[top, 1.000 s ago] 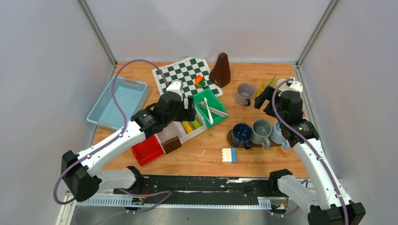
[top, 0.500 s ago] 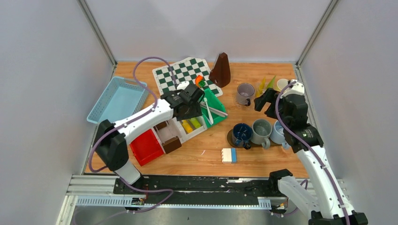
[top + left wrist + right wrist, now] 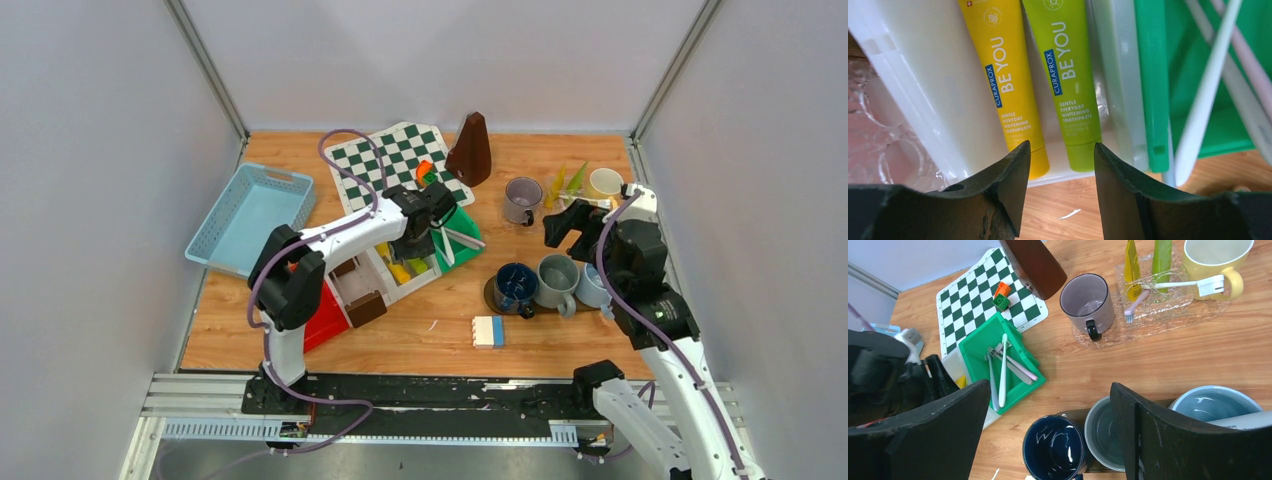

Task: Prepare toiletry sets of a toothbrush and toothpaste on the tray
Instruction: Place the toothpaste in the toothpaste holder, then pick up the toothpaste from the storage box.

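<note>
Hovering over yellow toothpaste tube (image 3: 1005, 75) and green toothpaste tube (image 3: 1065, 75), left pincer (image 3: 1062, 150) spread. Holding right pincer (image 3: 1050, 387) wide, empty, near grey-green mug (image 3: 1105, 432).

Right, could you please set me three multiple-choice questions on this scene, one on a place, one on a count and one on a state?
1. Where do the toothbrushes nearest the left pincer lie?
A. in the green bin
B. in the blue basket
C. on the chessboard

2. How many toothpaste tubes lie in the white bin?
A. one
B. two
C. four

3. How is the right pincer?
A. shut on a mug
B. shut on a toothbrush
C. open and empty

Answers:
1 A, they lie crossed inside the green bin.
2 B, one yellow and one green lie side by side there.
3 C, its jaws stand wide with nothing between them.
</note>
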### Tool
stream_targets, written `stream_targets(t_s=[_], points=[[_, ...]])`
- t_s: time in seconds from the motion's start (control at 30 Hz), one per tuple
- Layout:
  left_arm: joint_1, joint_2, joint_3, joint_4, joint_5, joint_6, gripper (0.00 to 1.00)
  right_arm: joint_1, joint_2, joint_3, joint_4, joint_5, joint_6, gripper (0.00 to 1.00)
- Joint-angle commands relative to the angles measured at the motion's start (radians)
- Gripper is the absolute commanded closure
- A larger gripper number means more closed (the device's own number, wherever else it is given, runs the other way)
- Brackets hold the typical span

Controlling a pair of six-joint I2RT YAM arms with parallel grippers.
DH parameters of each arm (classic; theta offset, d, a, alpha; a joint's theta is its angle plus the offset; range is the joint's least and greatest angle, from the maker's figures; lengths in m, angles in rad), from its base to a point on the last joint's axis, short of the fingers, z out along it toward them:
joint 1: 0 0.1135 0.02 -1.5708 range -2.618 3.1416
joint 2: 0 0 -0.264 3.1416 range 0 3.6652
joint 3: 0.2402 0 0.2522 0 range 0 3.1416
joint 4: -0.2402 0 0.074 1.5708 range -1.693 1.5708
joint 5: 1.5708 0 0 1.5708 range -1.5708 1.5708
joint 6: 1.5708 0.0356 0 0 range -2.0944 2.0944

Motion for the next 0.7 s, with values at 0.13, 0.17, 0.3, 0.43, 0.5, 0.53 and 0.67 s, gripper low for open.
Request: stream_targets(t_s=[0.13,0.17,0.3,0.43,0.5,0.53,0.67], points=[[-0.002,0.120,0.048,-0.014,0.030,-0.054,0.46,0.037,-0.056,-0.023,0.058,0.055,-0.022,0.08],[-0.002,0.134,0.048,-0.010,0.033,-0.054,0.47,0.039,-0.061,-0.026,0.060,0.056,-0.023,0.08],[-0.002,0.166,0.038,0.015,0.051,-0.060,0.47,0.044,-0.073,-0.033,0.063,0.064,-0.028,0.07],[-0.001,0.172,0.022,0.022,0.061,-0.077,0.53,0.047,-0.084,-0.031,0.064,0.071,-0.031,0.07],[-0.002,0.161,0.014,0.022,0.060,-0.080,0.58,0.049,-0.089,-0.029,0.063,0.073,-0.032,0.07],[-0.001,0.155,0.014,0.018,0.057,-0.081,0.59,0.050,-0.091,-0.028,0.063,0.073,-0.032,0.07],[-0.002,0.091,0.013,0.002,0.030,-0.085,0.68,0.052,-0.086,-0.022,0.062,0.067,-0.032,0.07]])
